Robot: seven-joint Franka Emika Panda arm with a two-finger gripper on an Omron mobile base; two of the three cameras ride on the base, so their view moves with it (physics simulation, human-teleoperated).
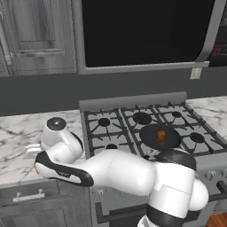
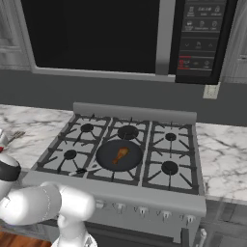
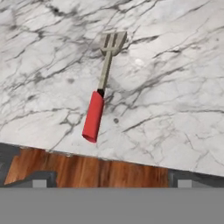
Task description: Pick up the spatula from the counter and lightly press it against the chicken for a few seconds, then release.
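The claw (image 3: 113,180) hung open above the spatula (image 3: 102,85), which lay on the table (image 3: 175,78) near its edge, so a clumsy, off-centre descent could have knocked it off.

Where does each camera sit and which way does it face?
Left base view: behind the arm's left, facing forward and down at the stove; arm crosses the foreground.
Right base view: behind its right, same stove; arm at lower left.
Hand view: on the hand, looking down at the spatula on the counter; open gripper at bottom.
Shared: both base views show the pan with chicken.
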